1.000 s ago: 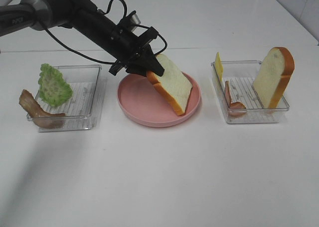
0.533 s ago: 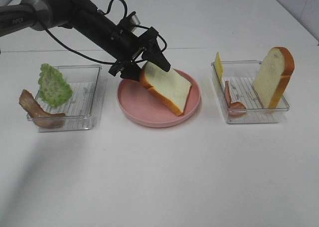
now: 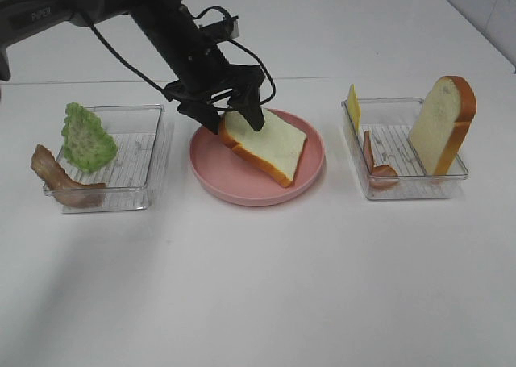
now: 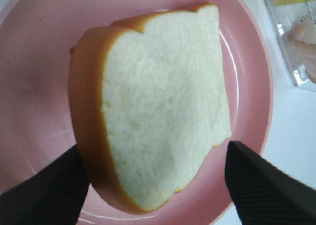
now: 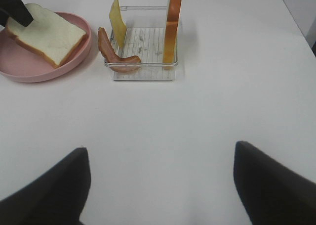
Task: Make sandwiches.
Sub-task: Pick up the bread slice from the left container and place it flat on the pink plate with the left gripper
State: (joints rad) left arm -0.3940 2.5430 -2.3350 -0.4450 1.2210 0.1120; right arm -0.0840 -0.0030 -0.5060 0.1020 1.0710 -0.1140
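Note:
A white bread slice [image 3: 270, 145] with orange-brown crust lies almost flat on the round pink plate [image 3: 234, 181]. My left gripper [image 3: 234, 117] is open, its fingers astride the slice's back end. In the left wrist view the slice [image 4: 163, 111] covers the middle of the plate [image 4: 39, 86], with the left gripper [image 4: 155, 148] spread wide on either side. A second slice [image 3: 442, 125] stands upright in the right tray [image 3: 403, 185] with yellow cheese [image 3: 353, 107] and bacon [image 3: 372, 161]. My right gripper [image 5: 160, 148] is open and empty over bare table. It is out of the exterior view.
The left tray [image 3: 149, 153] holds green lettuce [image 3: 87, 137], with a bacon strip [image 3: 56, 177] at its left edge. The right wrist view shows the plate [image 5: 29, 67], slice [image 5: 47, 34], cheese [image 5: 116, 20], bacon [image 5: 111, 52] and upright slice [image 5: 174, 22].
The left gripper swung the tilted slice down until it lay flat on the plate, then opened its fingers. The arm now stands steeper over the plate.

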